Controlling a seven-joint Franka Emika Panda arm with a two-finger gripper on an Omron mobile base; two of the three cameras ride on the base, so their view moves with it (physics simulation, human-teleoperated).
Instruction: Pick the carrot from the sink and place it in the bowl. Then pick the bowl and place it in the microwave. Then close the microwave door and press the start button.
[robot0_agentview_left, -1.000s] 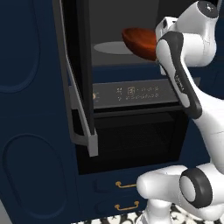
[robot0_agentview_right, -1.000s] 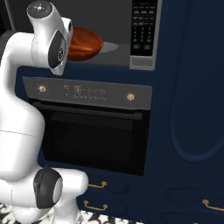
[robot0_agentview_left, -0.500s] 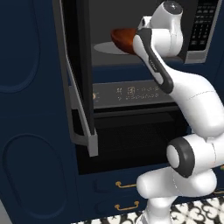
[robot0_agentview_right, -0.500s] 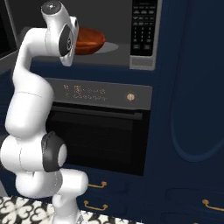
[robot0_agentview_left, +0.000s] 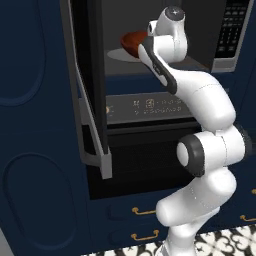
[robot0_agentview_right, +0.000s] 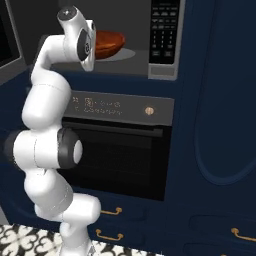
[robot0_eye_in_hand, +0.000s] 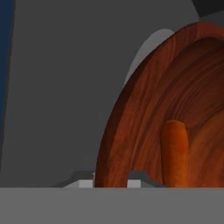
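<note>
Dark navy cabinets (robot0_agentview_right: 220, 100) with panelled doors surround a built-in oven (robot0_agentview_right: 120, 160). Drawers with brass handles (robot0_agentview_right: 110, 212) sit below, above a black-and-white patterned tile floor (robot0_agentview_left: 225, 241).

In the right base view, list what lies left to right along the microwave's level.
Open microwave door → robot arm's wrist → bowl on the grey turntable plate → black keypad panel → dark blue cabinet front.
</note>
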